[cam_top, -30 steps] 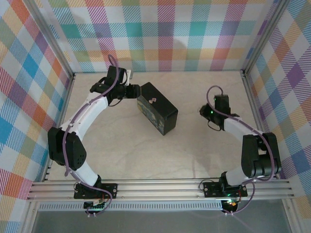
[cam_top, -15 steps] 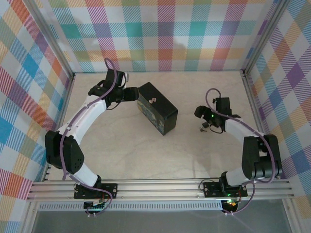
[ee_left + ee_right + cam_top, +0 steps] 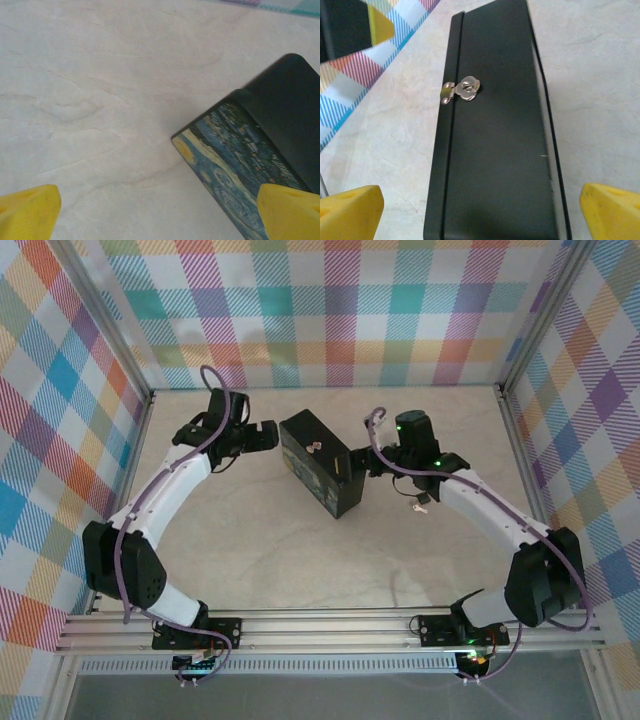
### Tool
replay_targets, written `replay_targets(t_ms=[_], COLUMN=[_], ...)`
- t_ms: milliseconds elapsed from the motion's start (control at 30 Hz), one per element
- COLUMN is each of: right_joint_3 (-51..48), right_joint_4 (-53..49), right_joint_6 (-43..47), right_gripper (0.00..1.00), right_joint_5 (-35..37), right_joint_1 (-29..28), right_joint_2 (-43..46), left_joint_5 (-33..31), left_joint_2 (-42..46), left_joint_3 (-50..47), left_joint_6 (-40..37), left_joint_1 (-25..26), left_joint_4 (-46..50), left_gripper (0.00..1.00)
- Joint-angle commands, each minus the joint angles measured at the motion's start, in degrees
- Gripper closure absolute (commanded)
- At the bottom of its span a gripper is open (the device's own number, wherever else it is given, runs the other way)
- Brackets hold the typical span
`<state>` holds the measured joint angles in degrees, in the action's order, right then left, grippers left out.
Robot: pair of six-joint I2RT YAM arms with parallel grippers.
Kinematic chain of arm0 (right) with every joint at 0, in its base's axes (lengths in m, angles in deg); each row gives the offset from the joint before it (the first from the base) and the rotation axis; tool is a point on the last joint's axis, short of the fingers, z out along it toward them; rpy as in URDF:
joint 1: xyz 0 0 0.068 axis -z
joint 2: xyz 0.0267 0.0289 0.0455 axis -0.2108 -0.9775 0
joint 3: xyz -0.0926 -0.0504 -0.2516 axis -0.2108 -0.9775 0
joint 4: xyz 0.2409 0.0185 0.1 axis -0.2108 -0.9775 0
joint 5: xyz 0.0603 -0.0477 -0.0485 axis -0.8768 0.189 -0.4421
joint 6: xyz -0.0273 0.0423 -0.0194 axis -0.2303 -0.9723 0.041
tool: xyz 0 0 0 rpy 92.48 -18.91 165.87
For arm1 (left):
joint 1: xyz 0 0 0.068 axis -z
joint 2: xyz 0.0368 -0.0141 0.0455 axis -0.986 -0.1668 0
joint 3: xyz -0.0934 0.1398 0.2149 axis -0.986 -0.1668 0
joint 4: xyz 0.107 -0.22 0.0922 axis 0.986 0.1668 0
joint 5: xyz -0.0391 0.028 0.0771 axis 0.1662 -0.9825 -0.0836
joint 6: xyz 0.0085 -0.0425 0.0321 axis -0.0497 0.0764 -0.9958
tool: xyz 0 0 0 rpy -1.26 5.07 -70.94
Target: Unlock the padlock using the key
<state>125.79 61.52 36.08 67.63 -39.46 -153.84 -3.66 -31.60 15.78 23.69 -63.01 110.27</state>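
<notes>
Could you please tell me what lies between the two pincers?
The dark box, bearing the silver latch, as the top view shows.

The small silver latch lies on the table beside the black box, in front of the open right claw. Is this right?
Not quite. The latch sits on the black box, at its lid seam, not on the table. It is in front of the open right claw; the right wrist view shows this.

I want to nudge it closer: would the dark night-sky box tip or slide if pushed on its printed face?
The night-sky box appears to stand on a narrow side, latch on top, so a high push might tip it. Its smooth, rigid-looking walls suggest it would otherwise slide over the table.
</notes>
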Motion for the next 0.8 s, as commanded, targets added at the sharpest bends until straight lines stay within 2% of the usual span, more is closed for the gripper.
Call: replay_targets(t_ms=[0, 67, 500, 667, 767], right_joint_3=[2.57, 3.67, 7.31, 6.42, 3.72], right_joint_4=[-3.85, -4.57, -7.33, -5.42, 0.14], right_joint_6=[6.78, 8.53, 14.2, 11.48, 4.67], right_gripper=[0.0, 0.0, 0.0, 0.19, 0.24], right_joint_5=[2.45, 4.52, 9.13, 7.3, 3.49], right_joint_1=[-2.02, -3.25, -7.18, -7.12, -6.22], right_joint_2=[-2.66, -3.84, -10.59, -10.8, -8.98], left_joint_5=[-2.75, -4.64, 1.15, 2.39, 5.61], left_joint_2=[4.23, 5.08, 4.19, 4.09, 3.17], left_joint_3=[-2.32, -2.87, -2.13, -1.73, -1.82], left_joint_6=[4.36, 7.49, 6.93, 5.75, 3.89], left_joint_1=[-2.08, -3.11, -4.38, -4.38, -3.97], left_joint_4=[-2.64, -1.19, 0.85, 1.61, 1.92], left_gripper=[0.0, 0.0, 0.0, 0.0, 0.0])
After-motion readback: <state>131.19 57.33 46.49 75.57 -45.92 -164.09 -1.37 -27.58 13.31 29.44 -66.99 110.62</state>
